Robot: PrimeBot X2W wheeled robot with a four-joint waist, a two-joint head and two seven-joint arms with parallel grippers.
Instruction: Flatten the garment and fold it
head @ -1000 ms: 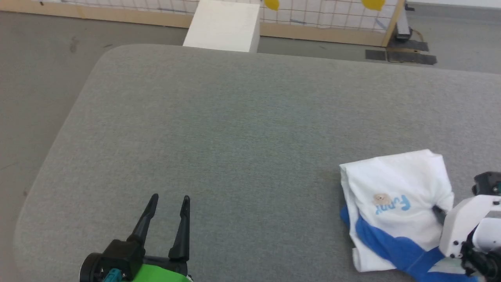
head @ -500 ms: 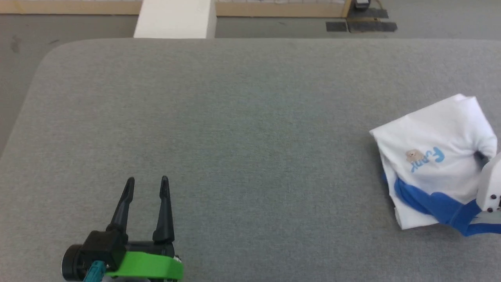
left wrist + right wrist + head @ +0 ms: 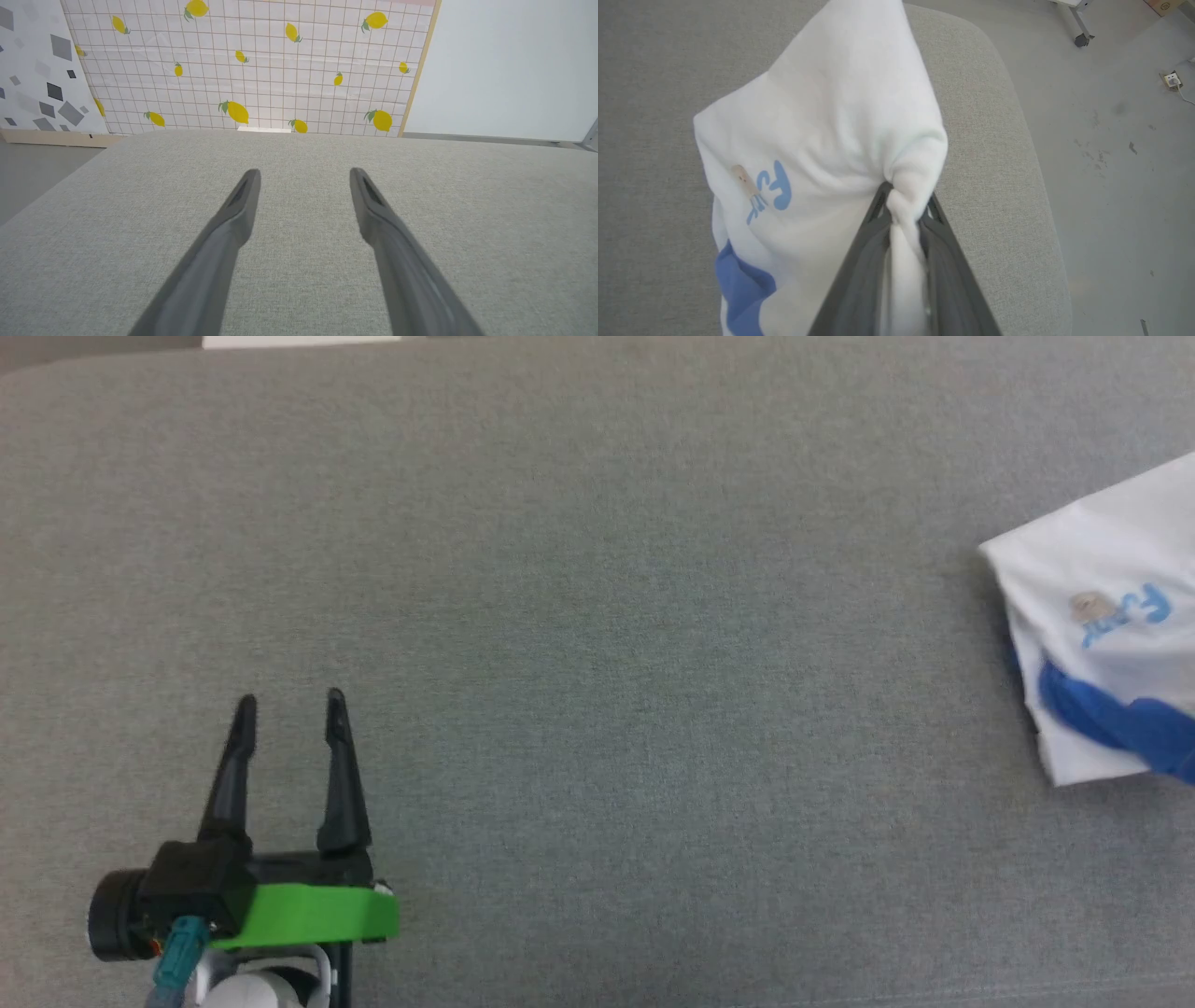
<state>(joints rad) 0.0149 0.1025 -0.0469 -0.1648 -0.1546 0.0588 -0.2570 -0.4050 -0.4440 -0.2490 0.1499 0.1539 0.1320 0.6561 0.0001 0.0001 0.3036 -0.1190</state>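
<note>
While the head camera dipped, the garment (image 3: pixel 1092 569), a folded bundle, got pulled further toward the right end of the desk (image 3: pixel 597 569), right gripper (image 3: pixel 906 193) pinching its white cloth. Left gripper (image 3: pixel 289 700) idles wide open at the desk's left. Folding looks basically done.

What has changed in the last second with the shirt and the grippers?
Mostly the head camera moved: the whole picture shifted, so the shirt now sits at the right edge, cut off. Whether it slid on the grey table I cannot tell. Unchanged: right gripper pinching white cloth, left gripper open and empty.
</note>
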